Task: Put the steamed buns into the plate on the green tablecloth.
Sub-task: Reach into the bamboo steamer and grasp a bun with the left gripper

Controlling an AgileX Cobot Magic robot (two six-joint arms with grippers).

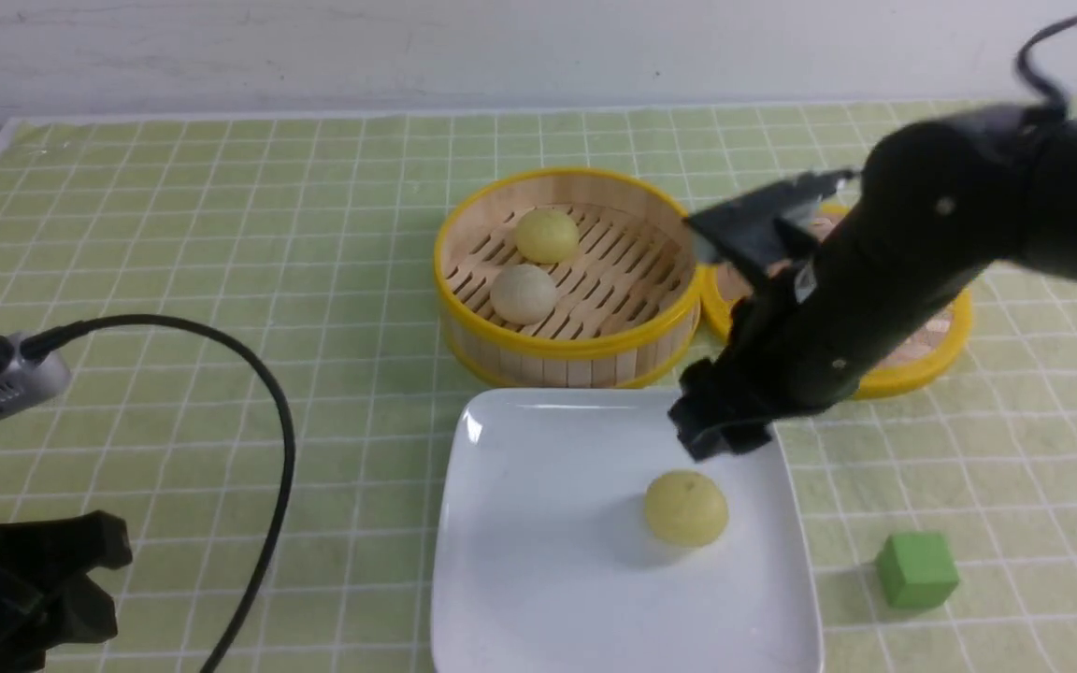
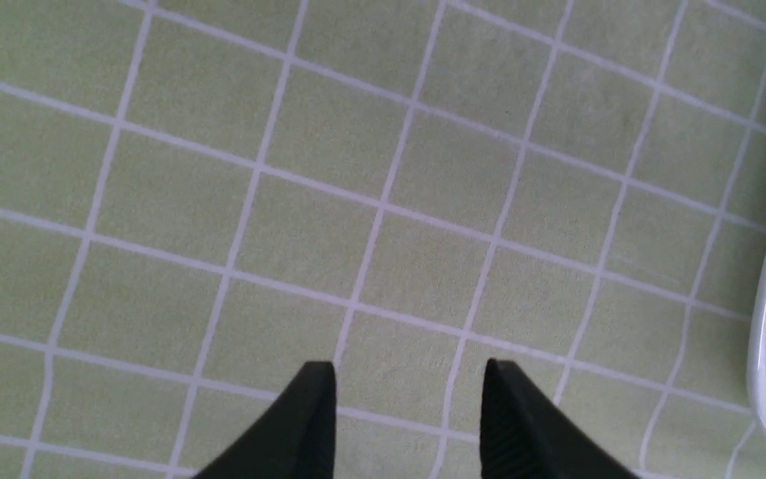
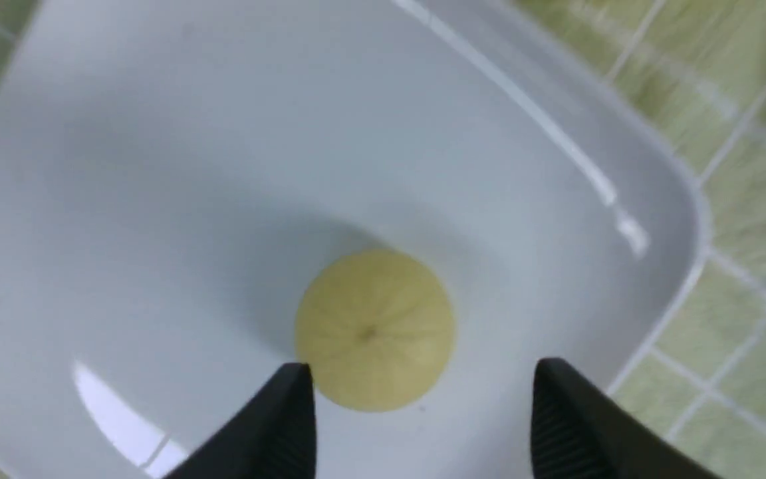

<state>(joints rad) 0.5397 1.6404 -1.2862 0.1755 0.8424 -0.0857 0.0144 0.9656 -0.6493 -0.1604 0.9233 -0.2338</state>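
first yellow bun [image 1: 685, 508] on plate [image 1: 538, 579]; second yellow bun [image 1: 547, 235], greyish-white bun [image 1: 524, 293] remaining in steamer basket [image 1: 576, 350]; right gripper [image 3: 423, 371], left gripper [image 2: 409, 366] jaws apart.

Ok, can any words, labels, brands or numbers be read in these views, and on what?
No text can be read.
The plate, basket, cube and cloth show no print.
A small pale patch on the right arm may be a label, but is too blurred to read.
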